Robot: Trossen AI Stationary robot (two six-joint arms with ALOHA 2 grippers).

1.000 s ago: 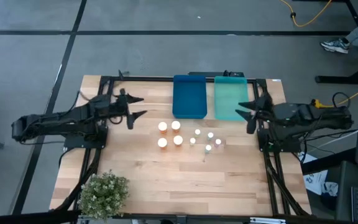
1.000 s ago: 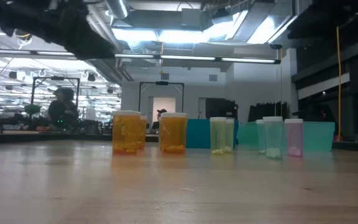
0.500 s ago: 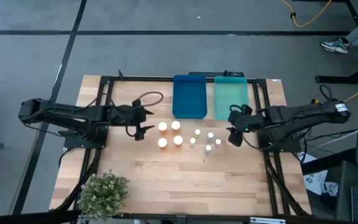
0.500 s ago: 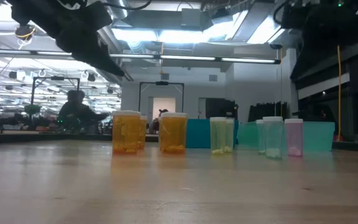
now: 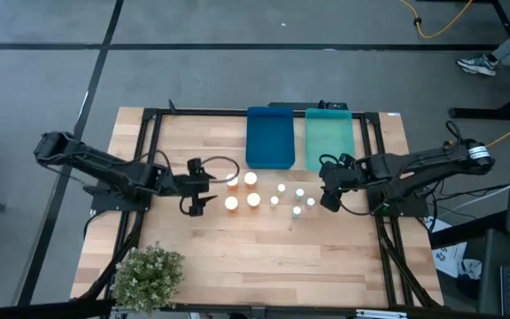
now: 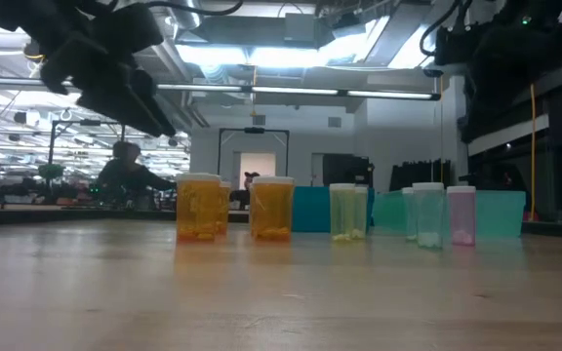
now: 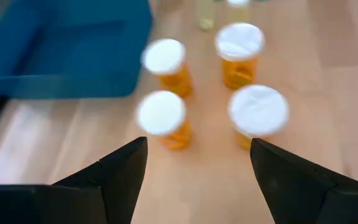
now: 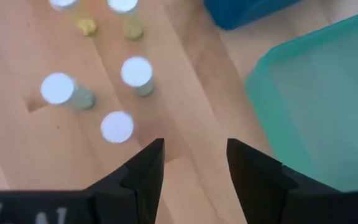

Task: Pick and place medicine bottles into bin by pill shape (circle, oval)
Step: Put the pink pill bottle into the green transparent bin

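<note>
While both arms hang over the table, left gripper [image 5: 200,188] gapes near amber bottles [image 5: 241,190]; right gripper [image 5: 328,184] gapes empty beside pale bottles [image 5: 296,202]

Grey floor [image 5: 237,62], ceiling strip lights [image 6: 261,54], doorway [image 6: 255,166], seated person [image 6: 125,171]
</note>
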